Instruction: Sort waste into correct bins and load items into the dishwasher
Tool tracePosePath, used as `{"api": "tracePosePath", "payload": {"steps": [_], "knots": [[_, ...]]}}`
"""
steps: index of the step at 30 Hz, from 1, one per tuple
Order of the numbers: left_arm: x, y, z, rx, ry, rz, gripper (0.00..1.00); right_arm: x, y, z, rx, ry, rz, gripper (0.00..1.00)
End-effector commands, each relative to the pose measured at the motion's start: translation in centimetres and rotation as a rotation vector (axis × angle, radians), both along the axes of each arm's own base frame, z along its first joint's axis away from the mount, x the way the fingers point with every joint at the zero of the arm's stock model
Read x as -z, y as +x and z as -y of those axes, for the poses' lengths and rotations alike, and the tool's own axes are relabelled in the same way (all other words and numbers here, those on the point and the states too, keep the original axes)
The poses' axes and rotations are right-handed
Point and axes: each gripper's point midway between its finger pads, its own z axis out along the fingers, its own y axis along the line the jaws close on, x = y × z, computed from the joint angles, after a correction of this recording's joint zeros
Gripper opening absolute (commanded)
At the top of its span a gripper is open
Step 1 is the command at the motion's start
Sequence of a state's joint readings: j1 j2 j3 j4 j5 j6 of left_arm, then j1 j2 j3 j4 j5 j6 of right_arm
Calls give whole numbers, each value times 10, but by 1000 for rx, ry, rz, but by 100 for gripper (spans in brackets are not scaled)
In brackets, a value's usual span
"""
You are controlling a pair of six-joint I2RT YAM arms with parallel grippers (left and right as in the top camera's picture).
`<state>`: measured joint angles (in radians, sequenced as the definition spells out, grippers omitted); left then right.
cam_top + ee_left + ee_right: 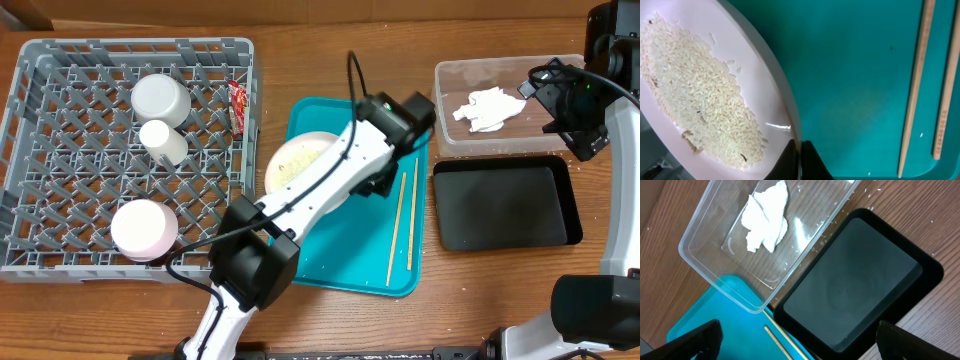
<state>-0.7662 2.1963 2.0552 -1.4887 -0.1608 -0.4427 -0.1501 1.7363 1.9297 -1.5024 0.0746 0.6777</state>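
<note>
Since the rice (695,90) must be binned before racking, left gripper (800,150) is clamped on the rim of the plate (765,95) lifted above the teal tray (855,75), probably to tip it, while right gripper (800,342) hangs wide open by the clear tub (705,265) holding the napkin (765,217).

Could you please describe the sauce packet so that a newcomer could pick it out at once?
Find the big grey rack on the left of the table. At its right wall, towards the far corner, lies the packet, a small flat strip. It is the only red thing there; the crockery near it is round and pale.
</note>
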Motion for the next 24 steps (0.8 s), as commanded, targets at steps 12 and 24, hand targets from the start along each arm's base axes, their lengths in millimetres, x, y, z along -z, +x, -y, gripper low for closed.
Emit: {"api": "tracePosePath", "payload": {"steps": [12,24], "knots": [[-40,37,-38,-68,-6,51,4,-11,0,1,5,-4,37,100],[-40,36,-30,-56,-23,62,4,-11,0,1,5,-4,37,100]]}}
